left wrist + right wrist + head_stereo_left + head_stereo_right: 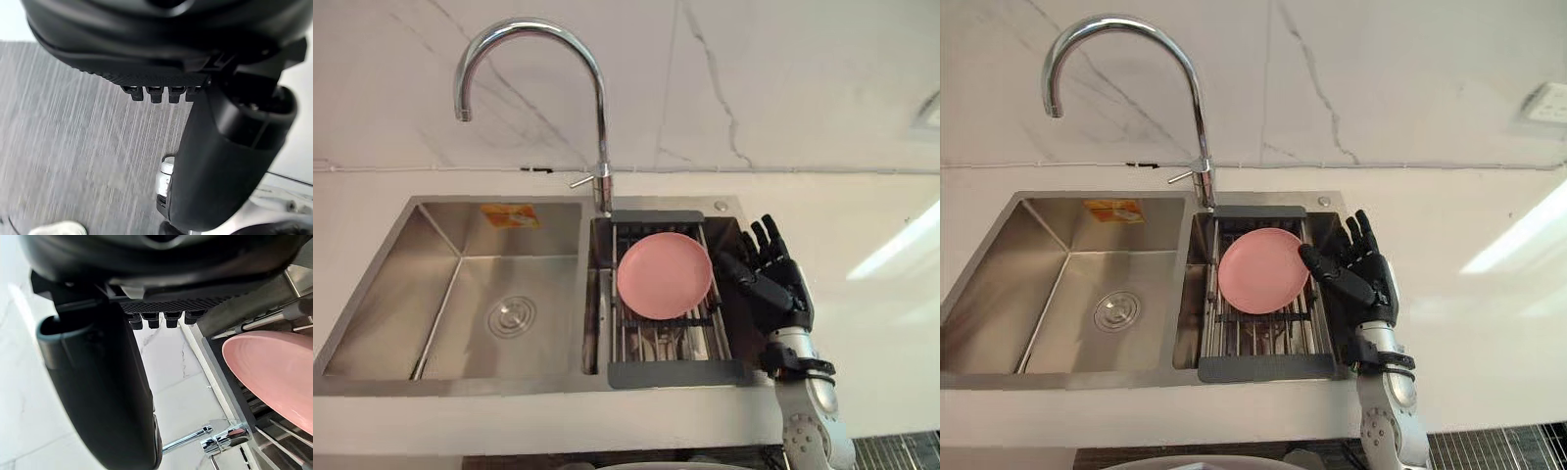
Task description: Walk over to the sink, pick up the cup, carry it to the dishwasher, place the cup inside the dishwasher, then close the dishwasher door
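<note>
A pink plate (pixel 664 275) lies on a dark wire rack (pixel 675 373) set over the right basin of a steel double sink (pixel 372 304). My right hand (pixel 773 282) is raised just right of the rack, open, fingers straight up and thumb reaching toward the plate's edge without touching it. In the right wrist view the plate (pixel 274 367) shows past the hand's straight fingers (pixel 156 319). Something shiny sits below the rack bars (pixel 656 338); I cannot make out what it is. My left hand (pixel 220 171) hangs over a grey floor with relaxed fingers, holding nothing.
A tall curved tap (pixel 599 108) rises behind the sink's divider. The left basin (pixel 509 315) holds its drain and an orange-yellow label on its back wall. White marbled counter (pixel 871 294) and wall surround the sink. A white shoe tip (pixel 54 229) shows on the floor near my left hand.
</note>
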`<state>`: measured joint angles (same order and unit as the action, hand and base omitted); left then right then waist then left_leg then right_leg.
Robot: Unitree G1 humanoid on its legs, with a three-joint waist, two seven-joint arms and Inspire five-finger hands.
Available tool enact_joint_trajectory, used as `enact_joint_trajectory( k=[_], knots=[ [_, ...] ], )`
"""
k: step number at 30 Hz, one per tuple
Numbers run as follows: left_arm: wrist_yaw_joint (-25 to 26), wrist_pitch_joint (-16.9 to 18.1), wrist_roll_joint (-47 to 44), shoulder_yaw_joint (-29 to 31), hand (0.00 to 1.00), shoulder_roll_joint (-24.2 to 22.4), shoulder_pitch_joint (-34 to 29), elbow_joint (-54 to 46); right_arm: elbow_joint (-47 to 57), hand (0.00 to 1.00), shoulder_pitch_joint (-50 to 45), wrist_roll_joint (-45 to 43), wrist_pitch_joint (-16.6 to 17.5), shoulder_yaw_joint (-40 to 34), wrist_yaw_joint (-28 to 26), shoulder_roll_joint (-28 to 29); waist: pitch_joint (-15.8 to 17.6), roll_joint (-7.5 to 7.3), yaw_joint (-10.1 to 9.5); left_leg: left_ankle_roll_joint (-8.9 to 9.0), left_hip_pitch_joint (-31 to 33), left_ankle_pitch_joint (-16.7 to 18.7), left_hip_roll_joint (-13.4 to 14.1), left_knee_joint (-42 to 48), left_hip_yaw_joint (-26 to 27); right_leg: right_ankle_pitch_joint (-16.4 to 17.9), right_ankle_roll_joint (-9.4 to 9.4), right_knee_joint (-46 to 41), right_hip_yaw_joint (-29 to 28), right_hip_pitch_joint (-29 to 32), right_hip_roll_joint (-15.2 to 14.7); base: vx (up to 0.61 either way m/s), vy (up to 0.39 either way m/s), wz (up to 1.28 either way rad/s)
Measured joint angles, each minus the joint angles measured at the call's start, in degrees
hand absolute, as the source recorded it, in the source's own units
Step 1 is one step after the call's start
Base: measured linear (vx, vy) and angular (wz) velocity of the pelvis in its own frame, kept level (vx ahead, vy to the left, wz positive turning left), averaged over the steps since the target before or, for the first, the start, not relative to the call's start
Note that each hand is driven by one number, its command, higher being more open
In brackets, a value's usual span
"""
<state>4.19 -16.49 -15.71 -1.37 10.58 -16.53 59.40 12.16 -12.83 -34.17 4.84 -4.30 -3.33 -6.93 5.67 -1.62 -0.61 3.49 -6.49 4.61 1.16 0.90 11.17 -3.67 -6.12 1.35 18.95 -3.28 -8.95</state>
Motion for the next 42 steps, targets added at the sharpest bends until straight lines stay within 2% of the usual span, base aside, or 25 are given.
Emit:
enact_joint_trajectory(
  k=[3,5,8,12,14,18,24,31,36,42],
  knots=[
    [-0.4,-0.2,0.5,0.1,1.00,0.0,-0.3,0.0,0.0,1.00,-0.2,4.8,0.0,-0.8,1.0,-0.5,0.0,0.01,0.43,0.11,-0.4,0.0,0.0,-0.2,0.7,0.0,0.00,0.0,-0.4,-0.2,0.0,-0.05,-0.011,-0.07],
    [-0.8,-0.2,1.2,0.5,1.00,-0.1,-0.5,0.0,0.0,1.00,-0.5,11.6,0.0,-2.8,1.2,-1.7,0.0,-0.04,0.86,0.10,-0.6,0.0,0.0,-0.4,1.1,0.0,-0.05,-0.2,-0.9,-0.2,0.0,-0.08,-0.006,-0.08],
    [-1.6,-0.2,1.2,1.1,1.00,-0.1,-0.9,0.0,0.2,1.00,-0.8,21.0,0.1,-5.9,0.7,-6.1,-0.2,-0.28,1.45,0.03,-0.8,-0.1,0.0,-0.9,1.8,-0.1,0.04,-0.2,-1.3,-0.1,0.1,-0.09,-0.008,-0.07],
    [-1.7,-0.3,1.2,1.1,1.00,0.0,-1.2,0.0,2.1,1.00,-0.9,25.4,0.4,-7.8,-4.1,-13.0,-0.6,-0.53,1.94,-0.54,-1.1,-0.4,0.1,-1.9,2.5,-0.3,0.20,-0.2,-1.6,0.2,0.3,-0.05,-0.015,-0.05],
    [-1.7,-0.4,1.2,1.1,1.00,0.1,-1.2,0.0,3.1,1.00,-0.9,25.7,0.4,-7.7,-6.9,-14.3,-0.7,-0.67,1.99,-0.66,-1.1,-0.5,0.1,-2.0,2.7,-0.3,0.23,-0.2,-1.6,0.3,0.3,-0.01,-0.008,-0.02],
    [-1.9,-0.6,1.2,1.0,1.00,0.4,-1.0,-0.1,3.3,1.00,-0.9,28.3,0.4,-7.3,-11.6,-14.6,-0.8,-0.95,1.71,-1.04,-1.1,-0.8,0.0,-2.2,2.8,-0.3,0.22,-0.1,-1.5,0.4,0.3,0.00,0.000,0.00],
    [-1.9,-0.9,1.3,0.9,1.00,0.5,-1.1,-0.3,3.2,1.00,-0.9,34.0,0.1,-3.8,-14.2,-15.6,-0.8,-1.12,1.71,-0.94,-1.1,-0.9,0.0,-2.2,3.1,-0.3,0.22,-0.1,-1.4,0.4,0.3,-0.01,-0.007,0.00],
    [-1.9,-1.1,1.3,0.9,1.00,1.1,-1.4,-0.4,2.7,1.00,-0.9,40.8,-0.1,-0.2,-13.9,-15.6,-1.5,-2.15,1.70,-0.75,-1.0,-1.1,0.0,-2.2,2.9,-0.3,0.21,-0.2,-1.1,0.4,0.3,-0.05,-0.017,0.02],
    [-2.0,-1.6,2.5,0.9,1.00,1.7,-1.3,-0.5,1.8,1.00,-0.8,46.9,-0.1,1.3,-11.5,-15.6,-2.1,-3.07,1.58,-0.78,-0.9,-1.6,-0.2,-2.8,2.4,-0.3,0.21,-0.2,-0.4,0.4,0.1,-0.03,-0.012,0.07],
    [-2.0,-2.0,3.4,0.9,1.00,1.7,-1.3,-0.9,-0.1,1.00,-0.1,53.3,-0.6,1.5,-9.8,-15.7,-2.1,-3.08,1.57,-0.39,-0.7,-1.9,-0.2,-2.9,2.0,-0.3,0.21,-0.2,0.1,0.4,0.0,-0.03,-0.015,0.04]
  ],
)
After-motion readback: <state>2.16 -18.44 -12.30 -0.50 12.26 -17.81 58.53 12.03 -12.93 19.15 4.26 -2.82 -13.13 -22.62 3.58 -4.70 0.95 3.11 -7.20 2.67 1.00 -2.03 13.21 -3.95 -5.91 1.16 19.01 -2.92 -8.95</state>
